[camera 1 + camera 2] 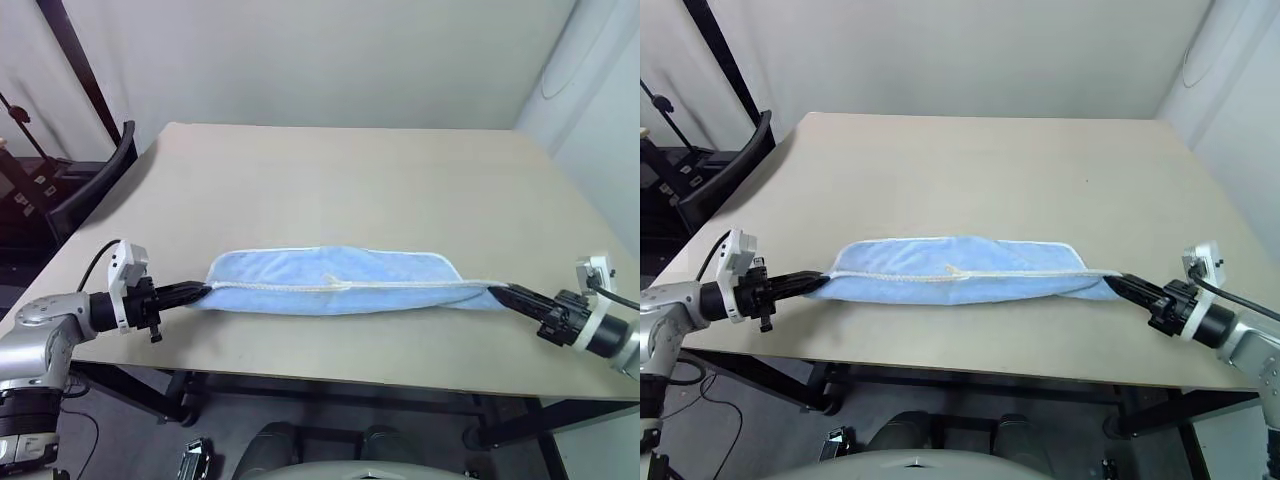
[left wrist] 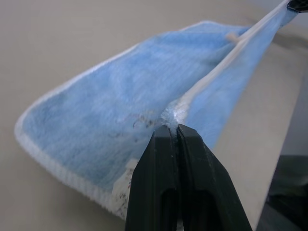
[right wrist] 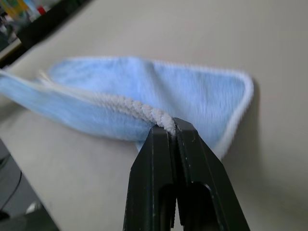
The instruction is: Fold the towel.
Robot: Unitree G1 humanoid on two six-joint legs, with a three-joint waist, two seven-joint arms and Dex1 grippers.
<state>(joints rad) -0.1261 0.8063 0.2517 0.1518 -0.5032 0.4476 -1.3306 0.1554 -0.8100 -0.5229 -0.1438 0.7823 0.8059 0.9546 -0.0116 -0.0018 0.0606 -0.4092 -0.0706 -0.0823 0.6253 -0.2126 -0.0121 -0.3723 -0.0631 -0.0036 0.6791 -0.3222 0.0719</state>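
Towel point(image 1: 335, 283), one, stretched over one table point(image 1: 350, 170), its two corners clenched in left gripper point(image 1: 203, 291) and right gripper point(image 1: 503, 293) jaws

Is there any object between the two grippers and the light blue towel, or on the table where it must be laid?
Nothing visible: left gripper and right gripper already pinch the light blue terry towel at opposite ends over the beige table.

Towel point(image 1: 960, 270) taut between both arms' fingers point(image 1: 805, 282) (above table point(image 1: 970, 170)).
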